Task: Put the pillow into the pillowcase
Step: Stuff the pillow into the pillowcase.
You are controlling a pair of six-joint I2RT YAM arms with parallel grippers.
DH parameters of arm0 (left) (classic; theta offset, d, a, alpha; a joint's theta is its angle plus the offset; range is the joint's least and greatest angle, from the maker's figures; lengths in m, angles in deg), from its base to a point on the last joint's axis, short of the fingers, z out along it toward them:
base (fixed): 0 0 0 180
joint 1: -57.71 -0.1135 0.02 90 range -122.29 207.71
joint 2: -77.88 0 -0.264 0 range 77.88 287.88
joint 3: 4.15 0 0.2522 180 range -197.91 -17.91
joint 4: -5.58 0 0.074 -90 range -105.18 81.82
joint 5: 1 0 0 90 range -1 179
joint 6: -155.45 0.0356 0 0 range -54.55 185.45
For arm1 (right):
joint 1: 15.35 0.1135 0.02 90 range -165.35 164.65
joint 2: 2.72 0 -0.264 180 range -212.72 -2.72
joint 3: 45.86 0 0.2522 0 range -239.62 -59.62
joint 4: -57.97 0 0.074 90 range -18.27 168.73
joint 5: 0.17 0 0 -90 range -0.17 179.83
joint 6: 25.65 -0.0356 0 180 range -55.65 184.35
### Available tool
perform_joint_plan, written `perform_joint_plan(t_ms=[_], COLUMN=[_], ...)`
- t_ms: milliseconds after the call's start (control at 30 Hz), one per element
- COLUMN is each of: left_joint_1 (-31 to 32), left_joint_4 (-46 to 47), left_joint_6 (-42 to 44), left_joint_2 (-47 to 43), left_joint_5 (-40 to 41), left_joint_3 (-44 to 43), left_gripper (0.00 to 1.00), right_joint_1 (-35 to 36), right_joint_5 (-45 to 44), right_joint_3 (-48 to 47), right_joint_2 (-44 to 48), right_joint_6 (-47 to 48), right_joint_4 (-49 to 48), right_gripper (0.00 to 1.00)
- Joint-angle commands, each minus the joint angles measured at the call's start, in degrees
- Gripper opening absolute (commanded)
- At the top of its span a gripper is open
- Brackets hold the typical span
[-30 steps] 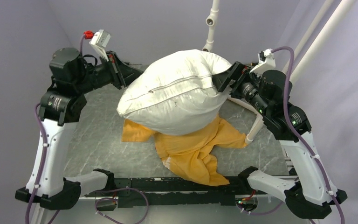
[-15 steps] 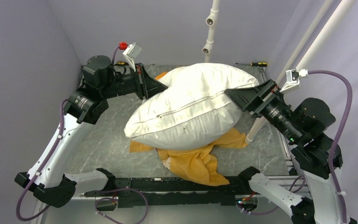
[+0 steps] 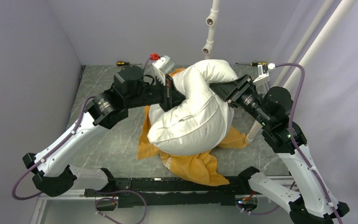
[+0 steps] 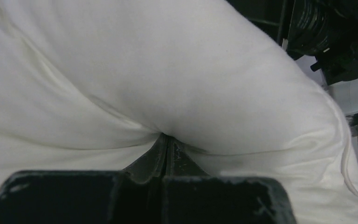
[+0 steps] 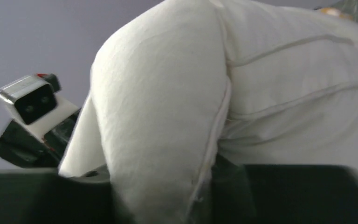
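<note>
Insertion is not yet begun. The left gripper is pinched closed on the pillow, which hangs bent between both grippers. The pillowcase lies crumpled beneath them. The right gripper has its jaws around a thick fold; whether it grips firmly I cannot tell.

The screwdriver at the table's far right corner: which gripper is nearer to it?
Right. The right gripper grips the pillow just short of the screwdriver. The left gripper pinches the pillow's other side, with the pillow between it and the screwdriver.
</note>
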Motion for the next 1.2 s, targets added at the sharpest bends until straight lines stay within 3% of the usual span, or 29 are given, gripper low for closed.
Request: perform_joint_plan(t_ms=[0, 33, 133, 233, 300, 367, 567, 633, 667, 767, 900, 967, 1033, 1067, 1100, 1167], left_joint_1=[7.92, 7.91, 7.93, 7.73, 6.75, 3.65, -10.71, -11.81, -11.78, -11.88, -11.78, -11.86, -11.86, -11.87, -11.86, -12.07], left_joint_4=[-5.84, -7.73, -16.54, -23.66, -27.38, -28.81, -25.12, -23.96, -24.12, -22.6, -15.96, -14.64, -15.65, -16.43, -17.32, -17.89], left_joint_6=[5.41, 6.58, 10.8, 13.74, 14.49, 14.38, 12.22, 12.19, 11.9, 12.42, 10.55, 9.67, 10.13, 10.5, 10.74, 11.02], left_joint_2=[3.9, 3.91, 4.38, 4.36, 3.86, 2.97, 0.83, 1.63, 2.23, 2.88, 2.22, 2.34, 2.85, 3.12, 3.39, 2.98], left_joint_5=[1.71, 4.61, 16.84, 29.3, 34.26, 33.71, 12.53, 6.87, 6.73, 3.55, -4.32, -5.7, -3.14, -1.6, 0.58, 3.39], left_joint_3=[-4.13, -5.6, -11.2, -14.92, -15.85, -15.28, -7.23, -5.22, -4.92, -2.85, 0.27, 0.7, -0.23, -1.04, -2.18, -4.26], left_gripper=[0.14, 0.26, 0.67, 0.82, 0.88, 0.91, 0.94, 0.94, 0.99, 0.99, 0.88, 0.65, 0.33, 0.13, 0.0, 0.0], right_joint_1=[0.98, 0.9, 0.89, 0.89, 0.89, 0.89, 1.04, 1.15, 1.15, 1.2, 1.24, 1.24, 1.24, 1.2, 1.24, 1.24], right_joint_5=[2.02, 0.12, -6.08, -12.01, -15.73, -19.36, -25.08, -24.98, -24.98, -24.61, -24.28, -23.68, -22.7, -21.98, -21.1, -18.41], right_joint_3=[-0.57, -0.11, 2.12, 4.45, 5.45, 6.5, 10.79, 11.16, 11.08, 11.14, 10.94, 10.75, 10.35, 9.89, 9.38, 8.28], right_joint_2=[-2.09, -0.83, 3.68, 9.52, 13.2, 16.45, 25.95, 26.55, 26.41, 25.94, 24.99, 23.88, 22.68, 21.93, 20.89, 18.78], right_joint_6=[2.76, 4.16, 8.99, 12.31, 12.7, 11.67, 6.91, 6.55, 6.51, 6.98, 7.76, 8.43, 9.39, 10.07, 10.97, 14.16], right_joint_4=[-2.2, 0.62, 7.63, 14.71, 20.22, 25.62, 30.43, 31.38, 32.1, 33.04, 32.26, 31.39, 29.78, 28.93, 27.74, 24.11], right_gripper=[0.05, 0.0, 0.0, 0.0, 0.0, 0.0, 0.0, 0.0, 0.0, 0.0, 0.0, 0.0, 0.0, 0.0, 0.0, 0.0])
